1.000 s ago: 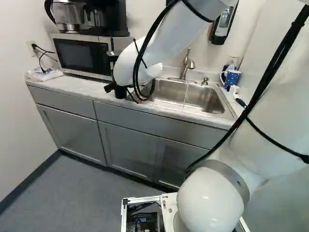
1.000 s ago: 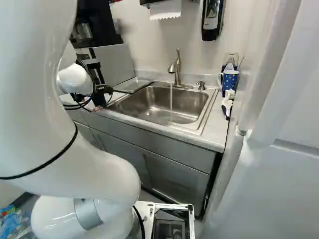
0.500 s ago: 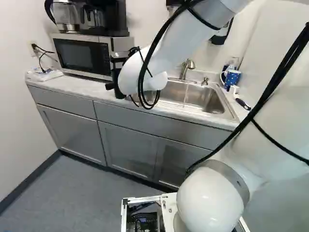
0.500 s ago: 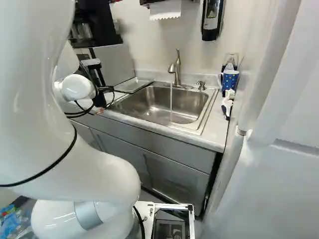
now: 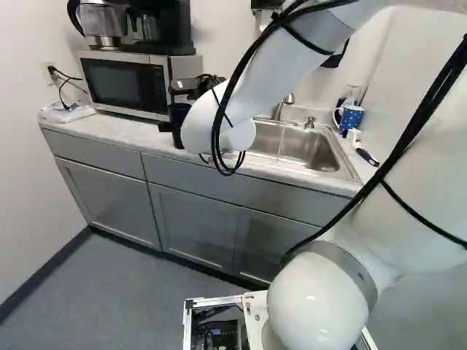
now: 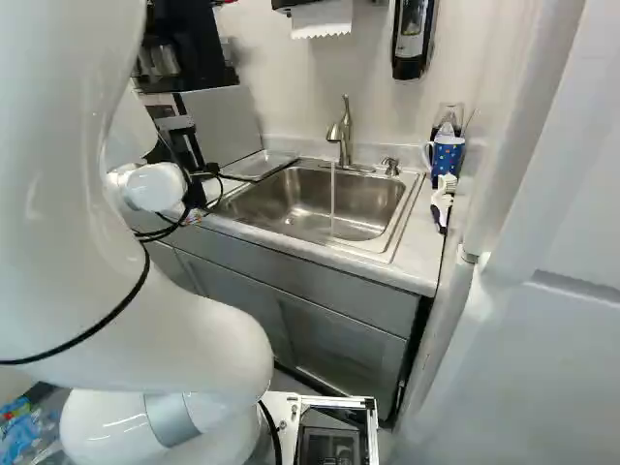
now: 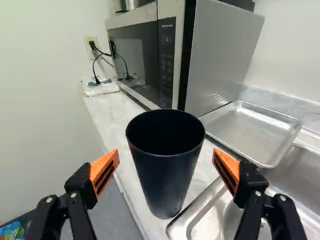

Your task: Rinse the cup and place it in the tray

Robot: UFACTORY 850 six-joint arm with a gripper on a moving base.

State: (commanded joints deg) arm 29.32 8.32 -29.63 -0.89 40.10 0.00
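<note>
Single pieces, mostly, stood around the one sink [image 6: 310, 208].
There were one black cup [image 7: 167, 175], one metal tray [image 7: 250, 131], one faucet [image 6: 345, 136], one microwave [image 5: 120, 84], one dotted mug [image 6: 447, 156], two wall dispensers [image 6: 410, 39], one wall outlet [image 7: 90, 42], three cabinet doors [image 5: 193, 226] and two orange pads [image 7: 107, 167].

The cup [image 7: 167, 185] is uniformly blue-black. The mug [image 6: 447, 155] is blue with pale dots. The tray [image 7: 250, 130] is silver; cabinets [image 5: 109, 208] are grey.
</note>
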